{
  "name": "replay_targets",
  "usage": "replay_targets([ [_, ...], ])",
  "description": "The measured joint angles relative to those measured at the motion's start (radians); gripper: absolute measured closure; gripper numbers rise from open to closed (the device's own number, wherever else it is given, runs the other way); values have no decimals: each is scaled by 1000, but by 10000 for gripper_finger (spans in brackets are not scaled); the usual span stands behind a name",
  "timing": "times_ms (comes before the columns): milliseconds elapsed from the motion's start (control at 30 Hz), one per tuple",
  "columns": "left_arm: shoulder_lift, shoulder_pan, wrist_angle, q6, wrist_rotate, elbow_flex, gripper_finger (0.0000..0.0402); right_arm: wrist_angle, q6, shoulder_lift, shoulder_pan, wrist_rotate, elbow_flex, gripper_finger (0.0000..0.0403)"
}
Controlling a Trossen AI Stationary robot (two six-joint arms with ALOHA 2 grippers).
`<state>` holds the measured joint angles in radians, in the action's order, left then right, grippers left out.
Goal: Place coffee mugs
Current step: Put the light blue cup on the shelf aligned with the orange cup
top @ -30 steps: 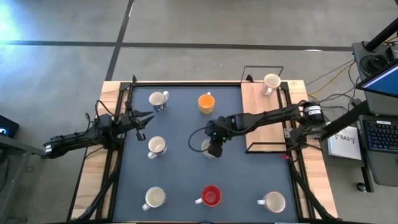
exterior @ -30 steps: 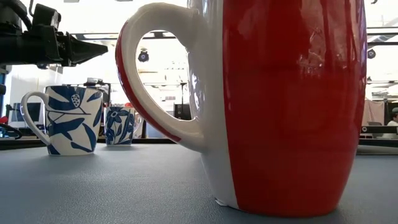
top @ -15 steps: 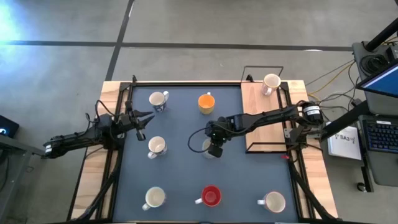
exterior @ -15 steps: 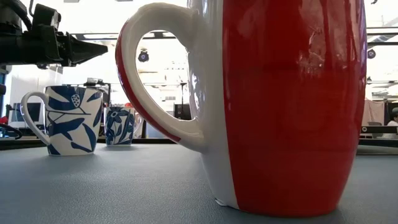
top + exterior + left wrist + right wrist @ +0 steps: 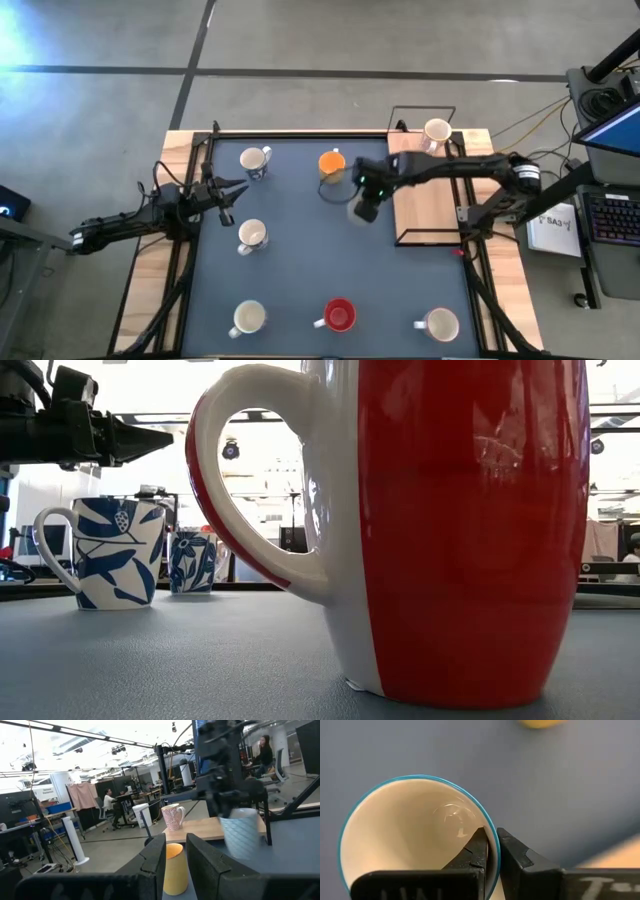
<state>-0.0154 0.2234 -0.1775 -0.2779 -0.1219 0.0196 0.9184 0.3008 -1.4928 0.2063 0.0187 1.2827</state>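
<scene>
A cream mug with a blue rim (image 5: 415, 830) hangs under my right gripper (image 5: 492, 834), which is shut on it over the dark mat (image 5: 290, 280), right of the orange mug (image 5: 332, 165). In the left wrist view the held mug (image 5: 241, 832) shows blurred beneath the right arm. A red mug (image 5: 339, 315) and white mugs (image 5: 251, 235) (image 5: 254, 159) stand on their bases on the mat. Another mug (image 5: 436, 132) stands on the wooden board (image 5: 425, 200). My left gripper (image 5: 232, 195) waits open at the mat's left side. My right gripper has the mug's rim wall (image 5: 494, 851) pinched, one finger (image 5: 477, 847) inside the cup and one (image 5: 512, 852) outside. The fingers come from above, pointing down. The mug hangs below them, mouth up, clear of the mat.
Two more white mugs (image 5: 248, 318) (image 5: 440, 324) stand near the mat's near edge. A black wire frame (image 5: 424, 108) borders the wooden board at the right. In the low view the red mug (image 5: 460, 530) fills the foreground, with blue-patterned mugs (image 5: 110, 555) (image 5: 190, 560) behind it.
My right gripper has risen with the blue-rimmed mug from the middle of the mat. It has carried the mug toward the table's far right, close to the orange mug and the wooden board. The mug has stayed upright.
</scene>
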Motion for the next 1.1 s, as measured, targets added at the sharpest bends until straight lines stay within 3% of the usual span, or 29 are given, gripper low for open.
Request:
replay_targets([
  [567, 0, 0, 0, 0, 0, 0, 342, 61, -423, 64, 407, 1, 0, 389],
  [700, 0, 0, 0, 0, 0, 0, 342, 65, -475, 63, 471, 7, 0, 390],
  [1100, 0, 0, 0, 0, 0, 0, 342, 63, -827, 31, 602, -11, 2, 390],
])
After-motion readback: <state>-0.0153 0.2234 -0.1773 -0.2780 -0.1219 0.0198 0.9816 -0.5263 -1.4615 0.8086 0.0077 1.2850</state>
